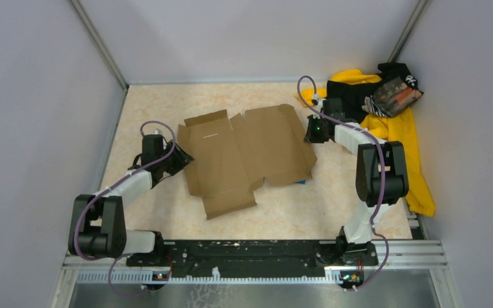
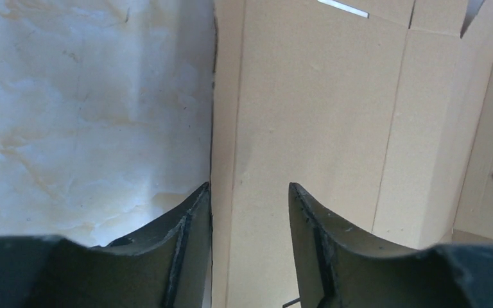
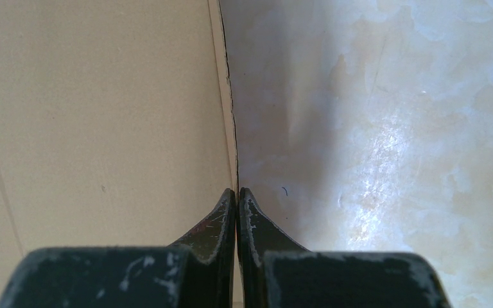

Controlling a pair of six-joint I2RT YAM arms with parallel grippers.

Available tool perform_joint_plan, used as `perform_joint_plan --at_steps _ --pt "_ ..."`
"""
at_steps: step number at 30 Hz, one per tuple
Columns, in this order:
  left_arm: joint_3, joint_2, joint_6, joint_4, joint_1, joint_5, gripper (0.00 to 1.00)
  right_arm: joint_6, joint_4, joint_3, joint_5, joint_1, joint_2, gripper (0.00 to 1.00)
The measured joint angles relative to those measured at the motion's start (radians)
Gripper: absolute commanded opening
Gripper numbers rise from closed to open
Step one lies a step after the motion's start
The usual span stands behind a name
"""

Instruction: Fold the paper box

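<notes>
Flat paper box (image 1: pixel 247 151), likely light and stiff; best held by edges.
My left gripper (image 2: pixel 248 192) part-open astride its left edge; right gripper (image 3: pixel 237 192) shut.

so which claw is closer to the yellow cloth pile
Right. The right claw is at the right edge of the box, beside the yellow cloth; the left claw is at the box's left edge, across the sheet.

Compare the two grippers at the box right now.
The left gripper has its jaws apart, straddling the left edge strip of the paper box; the right gripper has its jaws shut, apparently pinching the right edge. Both sit low at the cardboard's rim.
</notes>
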Motion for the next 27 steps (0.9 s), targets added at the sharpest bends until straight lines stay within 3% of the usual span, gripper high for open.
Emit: perform_joint_plan --at_steps 2,9,17,21,27 --pt "0.000 -0.006 0.000 0.002 0.000 0.009 0.32 0.000 0.000 0.000 -0.002 0.000 0.000 0.00" --pt "0.022 0.035 0.010 -0.014 0.000 0.024 0.11 0.001 0.003 -0.001 -0.005 0.000 0.002 0.00" --pt "0.190 0.237 0.096 -0.144 -0.002 0.043 0.17 0.005 0.004 -0.002 -0.007 0.000 0.002 0.00" --pt "0.230 0.270 0.133 -0.197 -0.013 0.026 0.00 0.009 0.003 -0.002 -0.013 0.000 0.002 0.00" --pt "0.282 0.269 0.181 -0.292 -0.063 -0.071 0.00 0.011 0.000 -0.002 -0.023 0.000 0.002 0.00"
